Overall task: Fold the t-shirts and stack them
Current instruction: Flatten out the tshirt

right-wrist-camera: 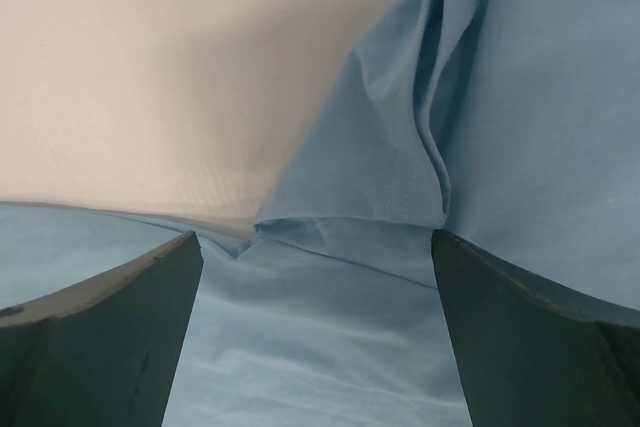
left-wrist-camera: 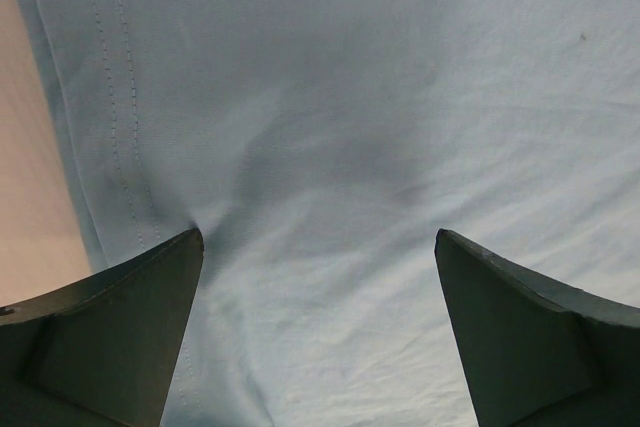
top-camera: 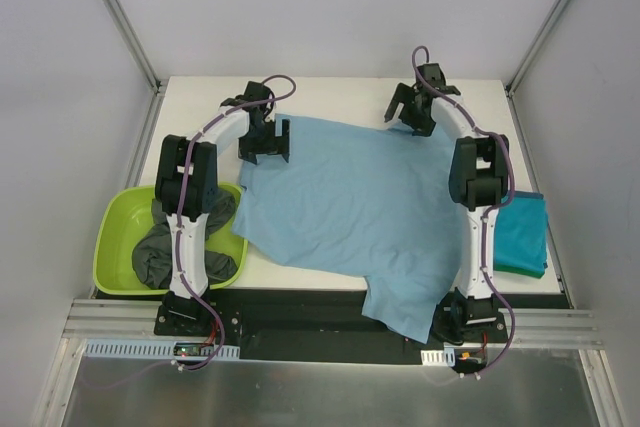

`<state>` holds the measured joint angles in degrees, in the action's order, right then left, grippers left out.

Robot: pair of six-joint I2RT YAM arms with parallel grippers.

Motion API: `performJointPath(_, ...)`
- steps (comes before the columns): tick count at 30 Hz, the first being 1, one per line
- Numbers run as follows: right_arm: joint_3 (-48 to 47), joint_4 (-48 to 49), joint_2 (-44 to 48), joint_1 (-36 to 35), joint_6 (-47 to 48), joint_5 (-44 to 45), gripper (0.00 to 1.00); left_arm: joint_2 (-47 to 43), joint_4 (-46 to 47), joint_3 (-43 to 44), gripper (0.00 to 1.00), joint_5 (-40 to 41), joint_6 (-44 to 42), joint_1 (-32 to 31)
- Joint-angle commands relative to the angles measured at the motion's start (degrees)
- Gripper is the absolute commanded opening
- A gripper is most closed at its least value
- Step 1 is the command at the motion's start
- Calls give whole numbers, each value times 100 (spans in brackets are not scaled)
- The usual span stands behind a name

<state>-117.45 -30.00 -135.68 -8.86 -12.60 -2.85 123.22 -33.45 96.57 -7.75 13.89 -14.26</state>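
The blue shirt (top-camera: 350,197) lies spread on the table (top-camera: 330,95), one part hanging off the near edge. Your left gripper (top-camera: 268,152) and right gripper (top-camera: 402,114) both gape wide at its far corners; pinch both hems evenly before you fold

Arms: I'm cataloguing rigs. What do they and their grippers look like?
The left arm and right arm have white links, black joints and a purple cable along each. The left gripper and right gripper are black, with dark wedge-shaped fingers.

Grey shirts (top-camera: 155,259) in tub (top-camera: 122,225) — partly hidden by L arm (top-camera: 187,185).
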Motion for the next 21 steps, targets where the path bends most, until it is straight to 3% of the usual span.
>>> performJointPath(1, 205, 274, 50, 16, -146, -5, 99, -44, -30, -77, 99, 177, -106, 29)
performJointPath(5, 161, 975, -108, 16, -356, -84, 99, -43, -30, -95, 99, 151, -115, 37)
performJointPath(8, 380, 2370, -213, -27, -848, 249, 98, -43, -21, -86, 99, 125, -123, 46)
performJointPath(11, -214, 3191, -677, -115, -1419, 339, 98, -61, -21, -121, 99, 150, -158, 46)
performJointPath(16, -2341, 3141, -1663, -423, -1281, -109, 98, -140, -30, -174, 99, 204, -159, 73)
performJointPath(18, -2319, 3140, -1551, -511, -1097, -84, 98, -149, -21, -174, 99, 177, -159, 81)
performJointPath(21, -1406, 3228, -945, -555, -570, 214, 99, -175, -30, -148, 99, 204, -150, 81)
